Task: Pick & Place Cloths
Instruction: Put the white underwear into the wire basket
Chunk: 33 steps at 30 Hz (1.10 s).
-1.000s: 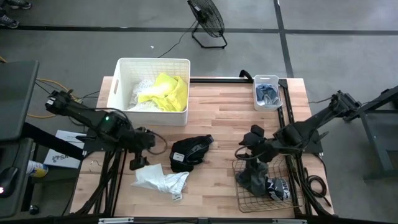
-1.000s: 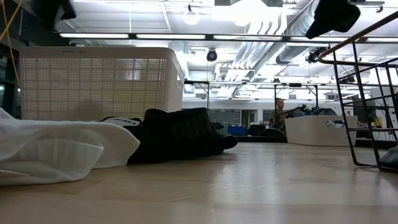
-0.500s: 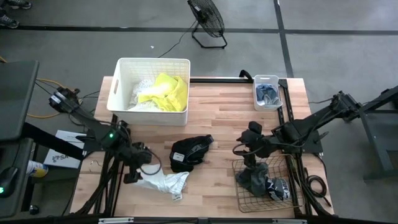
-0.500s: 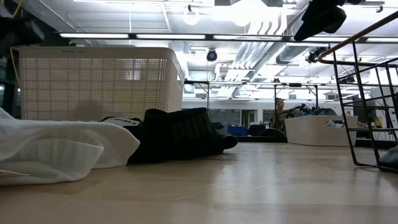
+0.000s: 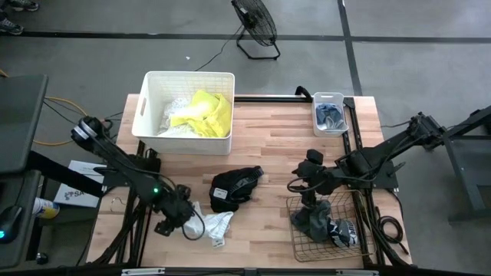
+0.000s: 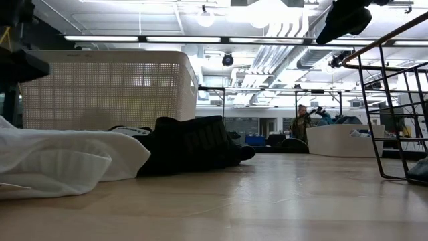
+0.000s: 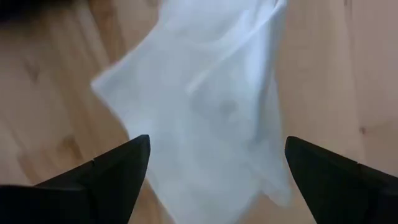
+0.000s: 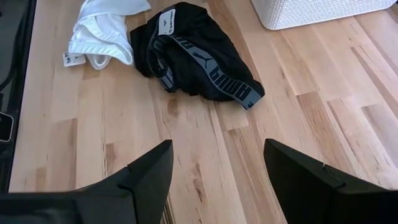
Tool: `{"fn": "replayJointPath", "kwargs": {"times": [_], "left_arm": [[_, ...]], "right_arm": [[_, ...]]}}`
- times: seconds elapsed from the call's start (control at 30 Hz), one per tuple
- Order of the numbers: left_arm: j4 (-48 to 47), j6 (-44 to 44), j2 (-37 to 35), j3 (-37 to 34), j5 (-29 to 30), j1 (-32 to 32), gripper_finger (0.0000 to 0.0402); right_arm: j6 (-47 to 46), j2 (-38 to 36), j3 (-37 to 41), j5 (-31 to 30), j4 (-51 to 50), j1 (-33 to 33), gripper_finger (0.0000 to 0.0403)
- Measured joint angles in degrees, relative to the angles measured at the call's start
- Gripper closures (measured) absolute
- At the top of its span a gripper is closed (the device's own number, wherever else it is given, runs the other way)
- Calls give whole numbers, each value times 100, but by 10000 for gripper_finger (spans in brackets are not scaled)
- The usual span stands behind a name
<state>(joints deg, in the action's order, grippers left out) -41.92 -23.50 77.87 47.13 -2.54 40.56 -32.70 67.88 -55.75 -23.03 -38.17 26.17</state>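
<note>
- High view: left gripper [image 5: 178, 218] hangs over the white cloth [image 5: 211, 225] at the table's [image 5: 268, 153] near edge, fingers spread wide, nothing between them.
- Right gripper [image 5: 307, 189] is above the wire basket [image 5: 307, 236], fingers apart and empty.
- Black cloth [image 5: 234, 186] lies mid-table.
- Farther, the white tub [image 5: 186, 78] holds a yellow cloth [image 5: 211, 111].

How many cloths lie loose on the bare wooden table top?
2: a white cloth near the front edge under the left pincer, and black shorts at the table's middle. Others sit inside containers and may hide more.
</note>
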Motion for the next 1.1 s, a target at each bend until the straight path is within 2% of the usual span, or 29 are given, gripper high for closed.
{"fn": "replayJointPath", "kwargs": {"times": [0.3,0.47,0.73,0.9,1.1], "left_arm": [[976,873,833,0,291,-2,34],[1373,1171,1092,0,664,-4,34],[1690,1415,1337,11,692,-4,40],[1703,1407,1342,11,846,0,100],[1697,1232,1346,11,893,0,224]], "right_arm": [[-29,0,0,0,-4,0,160],[-40,0,0,-91,-2,0,160],[-43,0,0,-107,-2,0,160],[-68,2,0,-107,-7,0,160],[-68,2,0,-107,-7,0,160]]}}
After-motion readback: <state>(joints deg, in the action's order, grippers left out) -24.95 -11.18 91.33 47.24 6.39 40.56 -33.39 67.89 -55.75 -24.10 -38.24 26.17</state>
